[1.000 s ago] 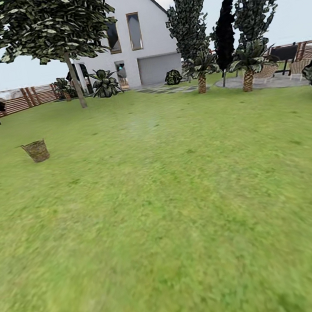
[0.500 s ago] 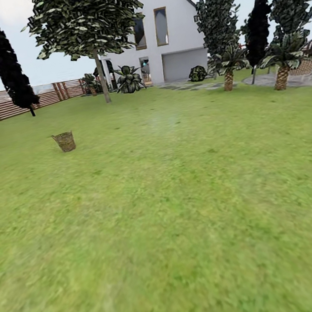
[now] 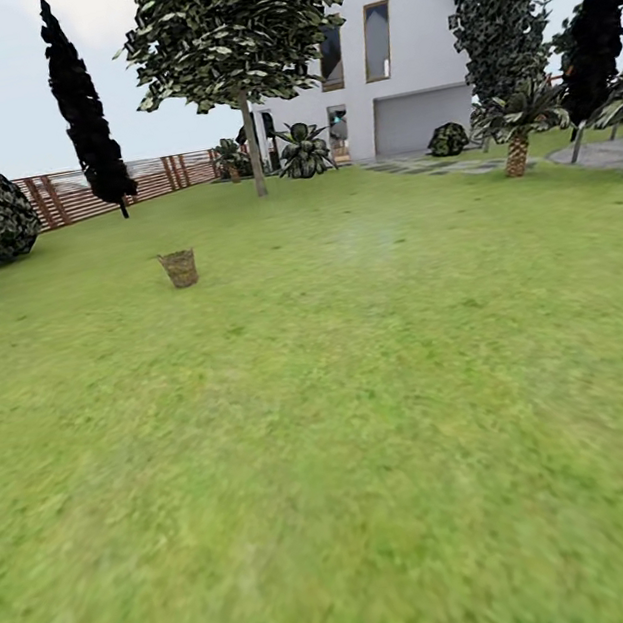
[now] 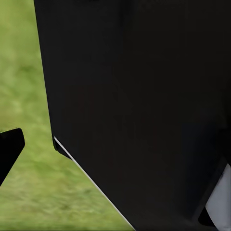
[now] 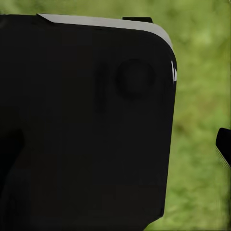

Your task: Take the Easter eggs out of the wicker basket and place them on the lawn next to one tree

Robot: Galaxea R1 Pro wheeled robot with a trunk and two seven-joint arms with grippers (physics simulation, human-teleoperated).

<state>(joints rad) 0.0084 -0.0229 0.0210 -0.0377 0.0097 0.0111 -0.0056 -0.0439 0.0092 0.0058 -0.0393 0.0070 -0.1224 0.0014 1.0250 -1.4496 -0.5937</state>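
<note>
Wicker basket (image 3: 180, 269), small, round and brown, stands upright on the wide green patchy lawn (image 3: 371, 423), far off toward the left of the head view. Its contents cannot be made out. Well beyond it rises a tree with a straight grey-beige trunk and leafy green crown (image 3: 254, 154), before the white gabled house (image 3: 392, 65) and the brown slatted wooden fence (image 3: 167, 174). Both wrist views are mostly blocked by dark robot bodywork over blurred grass; whether either gripper is apart or together cannot be told.
</note>
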